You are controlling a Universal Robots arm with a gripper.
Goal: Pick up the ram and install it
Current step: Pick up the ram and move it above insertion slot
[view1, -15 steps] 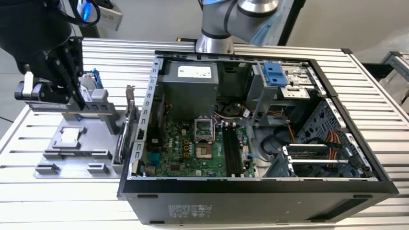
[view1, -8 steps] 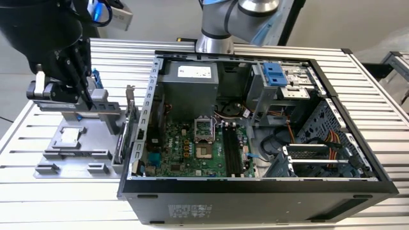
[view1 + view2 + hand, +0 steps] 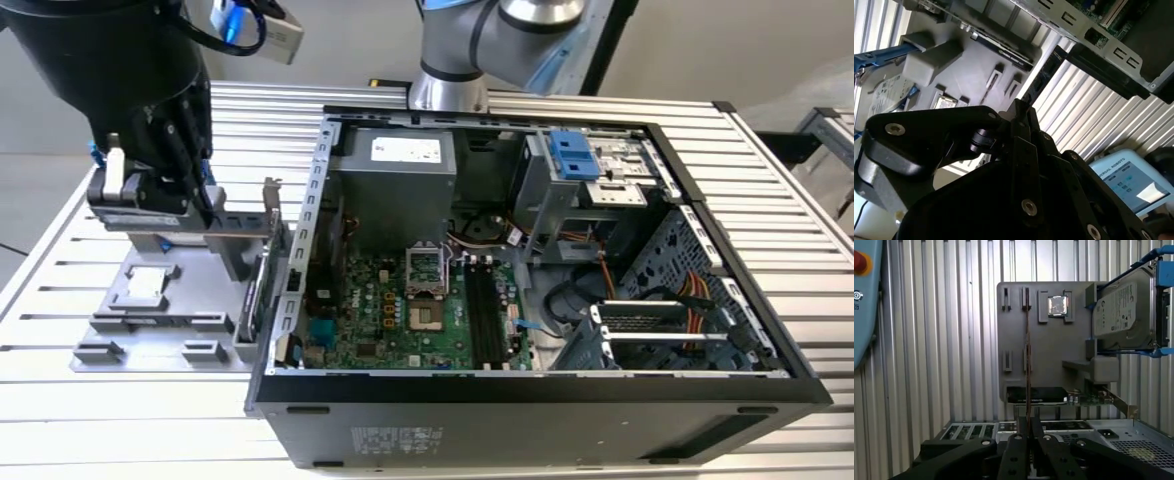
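The ram [image 3: 1027, 340] appears edge-on as a thin dark strip running out from my fingertips, above the slotted holders of the grey fixture tray [image 3: 1054, 345]. My gripper [image 3: 1028, 422] is shut on the ram's near end. In the exterior view the gripper [image 3: 200, 205] hangs above the tray [image 3: 147, 335], to the left of the open computer case [image 3: 534, 400]. The black memory slots [image 3: 487, 320] lie on the green motherboard, well to the right of the gripper. In the second wrist view the gripper [image 3: 1021, 105] has its fingers pressed together over the tray.
On the tray stand a silver hard drive in a blue bracket [image 3: 1124, 310], a small square chip [image 3: 1057, 305] and an expansion card [image 3: 1036, 395] next to the case wall. A teach pendant [image 3: 864, 300] lies on the ribbed table. The case's left wall [image 3: 300, 260] rises between tray and motherboard.
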